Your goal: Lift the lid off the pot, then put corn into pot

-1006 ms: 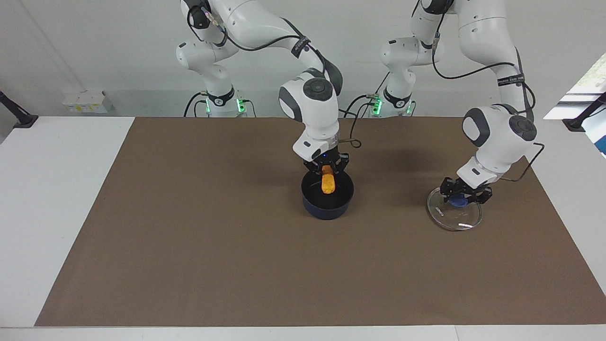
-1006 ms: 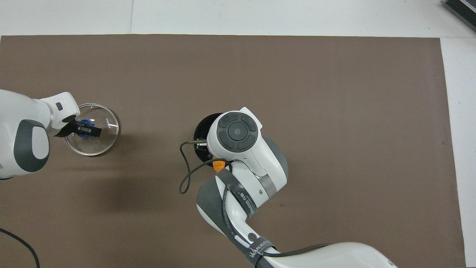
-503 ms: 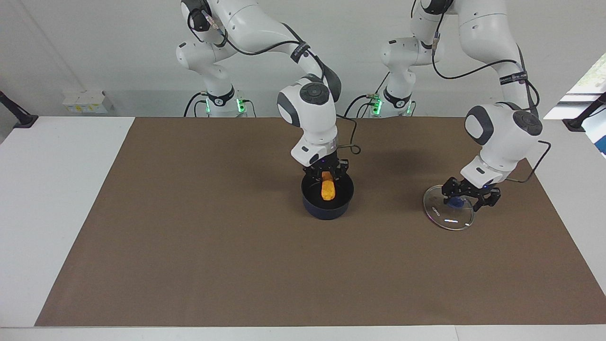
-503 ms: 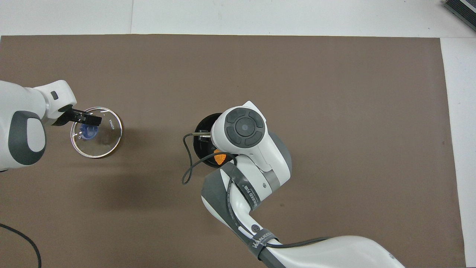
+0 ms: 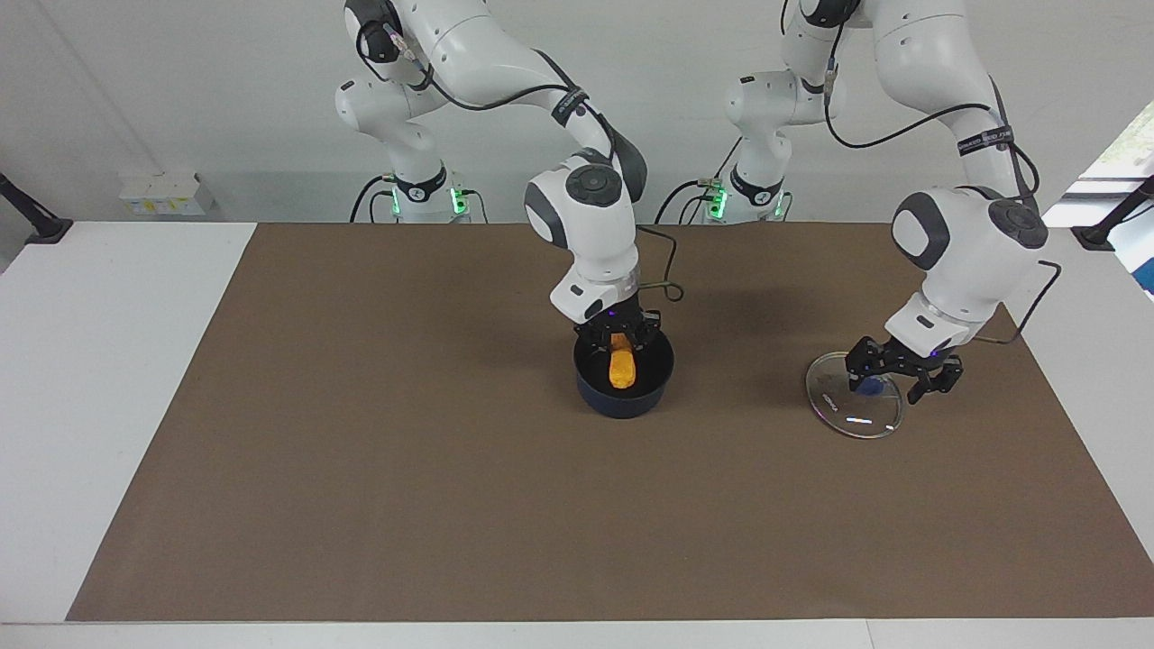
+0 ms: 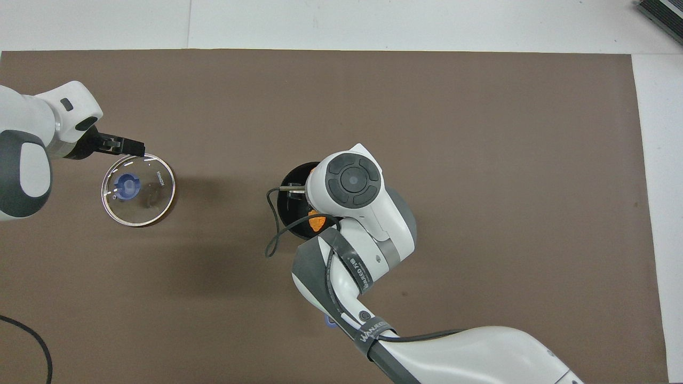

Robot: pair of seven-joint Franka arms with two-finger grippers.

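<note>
corn (image 5: pixel 621 368), a bumpy orange-yellow cob, stands tilted inside the dark navy pot (image 5: pixel 624 397) mid-mat, its top under the right gripper (image 5: pixel 619 335), grip unclear. left gripper (image 5: pixel 903 370) hangs spread open, empty, over the clear glass lid (image 5: pixel 855 407) lying flat.

Two fixed cameras covered the scene. The facing view looked from high across the table toward the robots, taking in both arm bases, the wall and the whole brown mat (image 5: pixel 361 451) at moderate range. The overhead view looked steeply down from above the robots' end, closer in, arms entering from its bottom and left edges. Both shared the mat, the pot (image 5: pixel 624 383) and the lid (image 6: pixel 138 189), turned half a turn apart.
</note>
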